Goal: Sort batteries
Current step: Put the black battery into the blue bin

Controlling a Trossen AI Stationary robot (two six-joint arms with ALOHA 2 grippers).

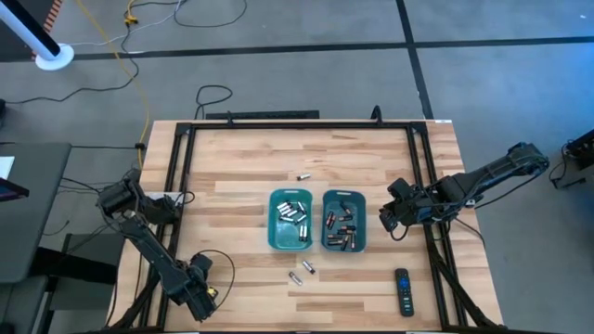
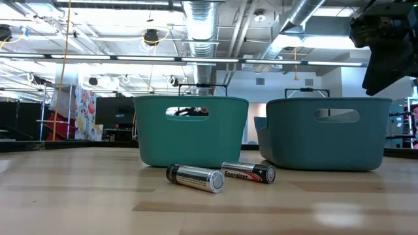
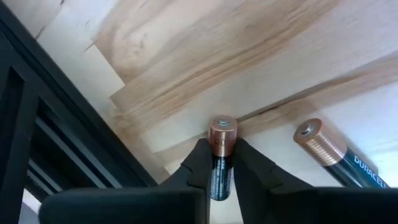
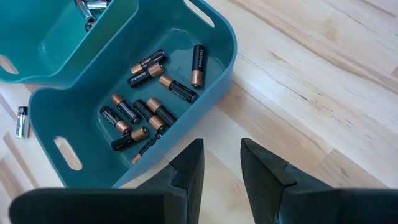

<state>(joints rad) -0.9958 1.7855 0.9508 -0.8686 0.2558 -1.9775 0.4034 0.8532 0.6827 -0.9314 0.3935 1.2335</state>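
A copper-capped cell (image 3: pixel 219 163) sits pinched between the left gripper's (image 3: pixel 219 171) fingers, at the table's (image 1: pixel 241 162) 7 o'clock corner, with a second dark cell (image 3: pixel 339 158) just beside it. The right gripper (image 4: pixel 219 163) hovers with its fingers spread and empty at 3 o'clock of the right bin (image 1: pixel 344 222), which holds dark cells. The left bin (image 1: pixel 290 221) holds silvery ones. Loose cells lie at 12 o'clock (image 1: pixel 303 176) and 6 o'clock (image 1: pixel 303 271) of the bins. The step looks like a pick just made; next calls for letting go of this cell near the same spot.

Batteries (image 1: pixel 341 225) in bins (image 1: pixel 323 244); table (image 1: pixel 241 167).
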